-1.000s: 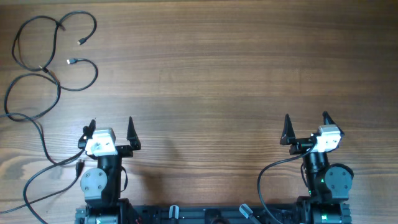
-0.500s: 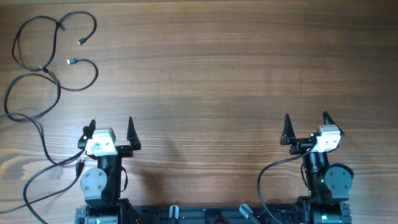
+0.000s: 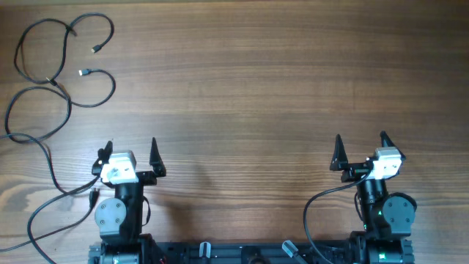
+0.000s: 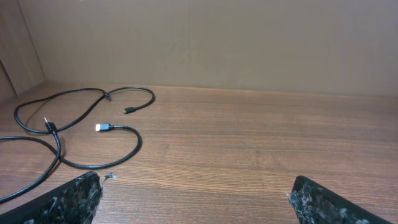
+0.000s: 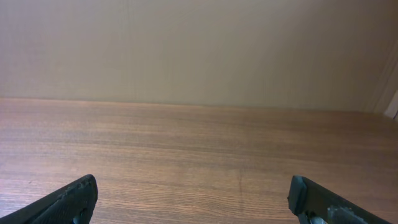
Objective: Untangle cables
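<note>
Thin black cables (image 3: 44,81) lie looped and crossing each other at the table's far left. One end has a silver tip (image 3: 82,72), another a small black plug (image 3: 96,49). They also show in the left wrist view (image 4: 74,134), with the silver tip (image 4: 101,127) there. My left gripper (image 3: 131,152) is open and empty at the near left, well short of the loops. My right gripper (image 3: 360,147) is open and empty at the near right, far from the cables. The right wrist view shows only bare wood.
The wooden table (image 3: 256,88) stretches across the view. A thicker black wire (image 3: 315,213) hangs by the right arm's base. A plain wall (image 5: 199,50) stands behind the table's far edge.
</note>
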`<state>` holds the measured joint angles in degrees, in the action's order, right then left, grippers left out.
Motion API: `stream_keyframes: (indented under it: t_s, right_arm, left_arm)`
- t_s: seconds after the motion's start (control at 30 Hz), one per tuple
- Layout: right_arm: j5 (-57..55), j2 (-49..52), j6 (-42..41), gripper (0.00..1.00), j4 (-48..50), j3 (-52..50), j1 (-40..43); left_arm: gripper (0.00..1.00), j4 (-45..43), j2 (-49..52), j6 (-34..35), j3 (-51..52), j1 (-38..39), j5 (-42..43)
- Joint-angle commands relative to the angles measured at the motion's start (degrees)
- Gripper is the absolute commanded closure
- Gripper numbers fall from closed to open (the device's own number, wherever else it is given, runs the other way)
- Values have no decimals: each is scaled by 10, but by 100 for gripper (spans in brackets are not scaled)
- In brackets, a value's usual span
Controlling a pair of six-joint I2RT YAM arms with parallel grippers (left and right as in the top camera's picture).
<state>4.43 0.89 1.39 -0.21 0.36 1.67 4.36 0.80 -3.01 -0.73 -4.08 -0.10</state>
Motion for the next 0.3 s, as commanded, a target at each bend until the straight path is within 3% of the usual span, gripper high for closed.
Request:
stream_keyframes:
  t_s: [0.0, 0.27]
  right_arm:
    - [-9, -6, 1, 0, 2, -1, 1]
    - [-9, -6, 1, 0, 2, -1, 1]
  left_arm:
    - [0, 0, -5, -12, 4, 1, 9]
    - [0, 0, -5, -12, 4, 1, 9]
